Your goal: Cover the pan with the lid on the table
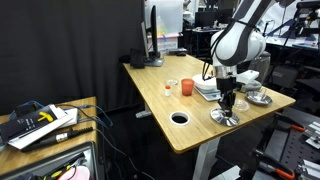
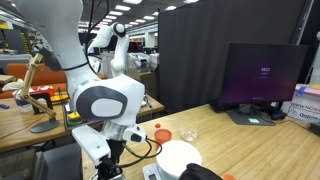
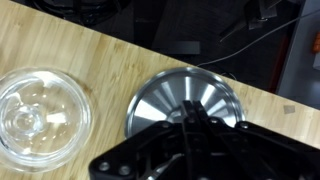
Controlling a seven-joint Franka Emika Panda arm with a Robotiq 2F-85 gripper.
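A light wooden table (image 1: 150, 85) is standing before a black curtain (image 1: 70, 50) in a crowded lab. The lid (image 3: 185, 92) is lying flat on it, with the gripper (image 3: 190, 125) hanging right over its centre (pinching the knob). In an exterior view the pan (image 1: 258, 98) is sitting near the lid, at two o'clock. In the wrist view a clear glass piece (image 3: 40, 115) is lying apart at nine o'clock, and the table's edge is running close by at twelve.
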